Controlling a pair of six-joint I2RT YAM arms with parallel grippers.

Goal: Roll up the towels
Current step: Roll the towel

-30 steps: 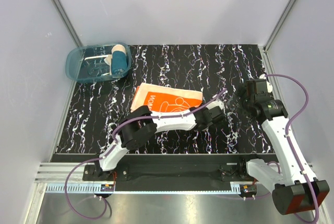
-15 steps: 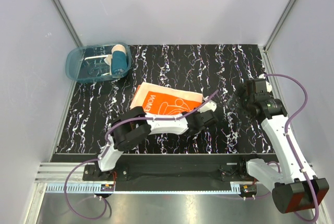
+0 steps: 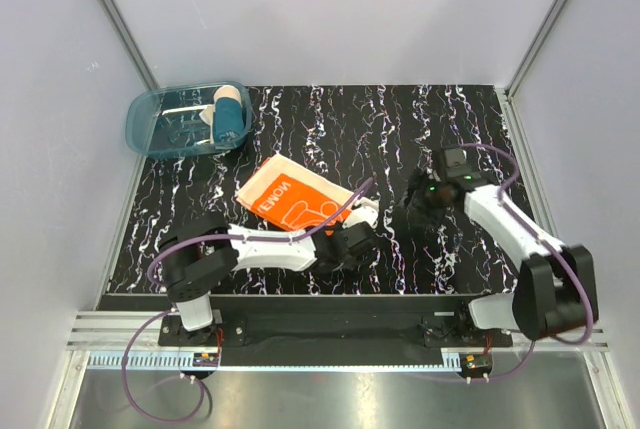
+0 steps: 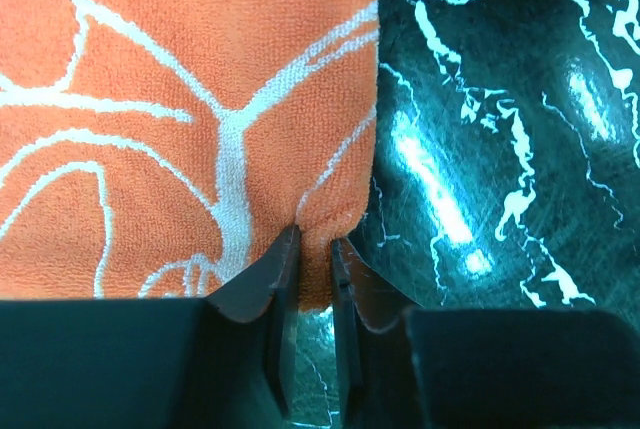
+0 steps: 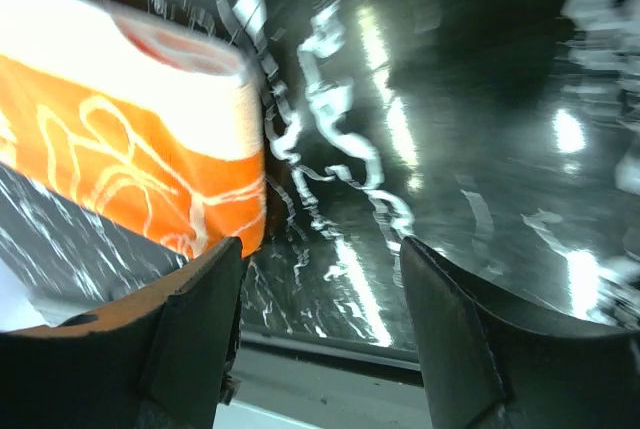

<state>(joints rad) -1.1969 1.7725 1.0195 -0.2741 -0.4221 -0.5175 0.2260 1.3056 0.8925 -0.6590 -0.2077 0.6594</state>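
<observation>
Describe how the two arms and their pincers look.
The left arm and right arm are white tubes with black joints, and a purple cable loops along each. The left pincer and right pincer have black, tapered fingers.

Translucent blue tub (image 3: 150,136), set at the far left corner of the tabletop (image 3: 400,129). Tabletop surface black, with white veining.

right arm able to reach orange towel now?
Probably yes: the right gripper hangs open near the orange towel, only bare table between. The left gripper, pinching the towel's corner, may crowd it.
</observation>
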